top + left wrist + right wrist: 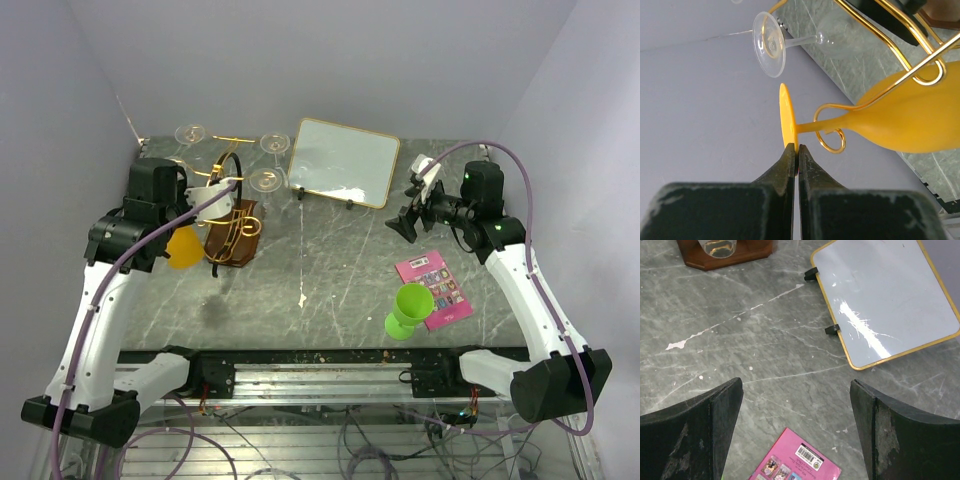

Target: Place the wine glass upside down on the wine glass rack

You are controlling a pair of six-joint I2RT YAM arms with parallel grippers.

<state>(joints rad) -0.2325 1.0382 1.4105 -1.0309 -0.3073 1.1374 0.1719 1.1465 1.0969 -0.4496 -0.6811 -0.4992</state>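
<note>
Grey marbled table (pixel 330 270), top view: the gold wire rack (pixel 235 230) on its brown wooden base stands at the far left. Clear glasses (pixel 266 180) hang on its arms with their feet upward. The yellow wine glass (pixel 183 248) shows its bowl just left of the base, under the left arm (pixel 150 215). That arm's fingers cannot be made out from here. A gold-framed white board (pixel 345 162) stands propped at the back centre. A green cup (pixel 408 308) sits touching a pink card (pixel 435 288) on the right. The right gripper (pixel 405 222) hangs between the board and the card.

Left wrist view: the left gripper (pixel 796 150) is fully closed, pinching the rim of the yellow glass's round foot. The stem runs sideways through the rack's curled wire ends, and the bowl lies against a wire arm. One clear glass is seen beyond, stem in the wire.

Right wrist view: the jaws stand wide apart, with nothing between them. Below are bare table, the board's lower corner, the card's edge and a corner of the rack's base.
</note>
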